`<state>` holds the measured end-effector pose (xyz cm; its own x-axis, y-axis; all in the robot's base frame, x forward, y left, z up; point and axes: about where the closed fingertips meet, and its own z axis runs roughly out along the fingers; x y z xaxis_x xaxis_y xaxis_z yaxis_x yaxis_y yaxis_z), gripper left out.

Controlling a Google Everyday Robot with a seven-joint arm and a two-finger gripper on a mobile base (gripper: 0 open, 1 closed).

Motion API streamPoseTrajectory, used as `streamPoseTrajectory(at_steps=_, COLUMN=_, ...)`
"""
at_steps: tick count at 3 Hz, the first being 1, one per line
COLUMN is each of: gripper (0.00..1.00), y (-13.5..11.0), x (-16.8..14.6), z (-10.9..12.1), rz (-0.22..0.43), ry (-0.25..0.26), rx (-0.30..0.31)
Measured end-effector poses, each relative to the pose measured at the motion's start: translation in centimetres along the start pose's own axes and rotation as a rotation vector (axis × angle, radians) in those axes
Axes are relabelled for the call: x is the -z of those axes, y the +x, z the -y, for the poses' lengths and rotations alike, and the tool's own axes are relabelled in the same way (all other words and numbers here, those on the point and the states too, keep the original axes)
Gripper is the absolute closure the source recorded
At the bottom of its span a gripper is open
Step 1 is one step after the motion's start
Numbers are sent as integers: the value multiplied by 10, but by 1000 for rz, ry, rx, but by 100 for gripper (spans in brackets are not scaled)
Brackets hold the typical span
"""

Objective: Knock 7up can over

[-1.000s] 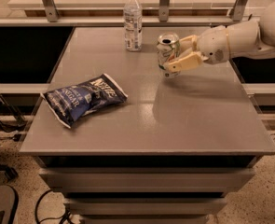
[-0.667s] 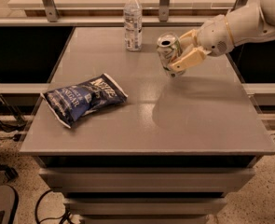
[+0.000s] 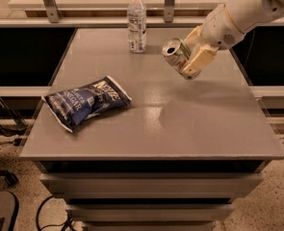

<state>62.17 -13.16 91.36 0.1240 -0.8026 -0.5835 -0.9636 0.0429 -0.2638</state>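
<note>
1. Nearest me, the grey counter runs along its front edge with nothing on it. The first item back from there is a blue chip bag lying flat at about 9 o'clock from the counter's middle.
2. The middle of the counter is bare, with only a dull reflection on it.
3. Farther back, at about 1 o'clock from the middle, is the 7up can. It is not upright: it leans hard, its silver top pointing toward 10 o'clock and its base swung toward 4 o'clock.
4. The end effector is right on the can, its pale fingers closed around the can's body from the 3 o'clock side. I can't tell whether the can's lower rim touches the counter or hangs just above it.
5. The white arm reaches in from 2 o'clock, above the counter's far right corner.
6. At the back, around 12 o'clock, a clear water bottle stands upright, near the can but apart from it.
7. By my reading, the tipping is well under way but not finished. The can is tilted yet held, not lying on its side. What remains is to bring it down flat and let go without brushing the bottle.
</note>
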Motion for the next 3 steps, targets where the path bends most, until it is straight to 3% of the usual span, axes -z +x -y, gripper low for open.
streamPoseTrajectory(at_steps=1, gripper=100, y=0, x=2, z=-4, rz=-129, ry=21, rx=38)
streamPoseTrajectory(at_steps=3, gripper=100, y=-1, x=1, z=-18, rz=-313, ry=36, rx=118)
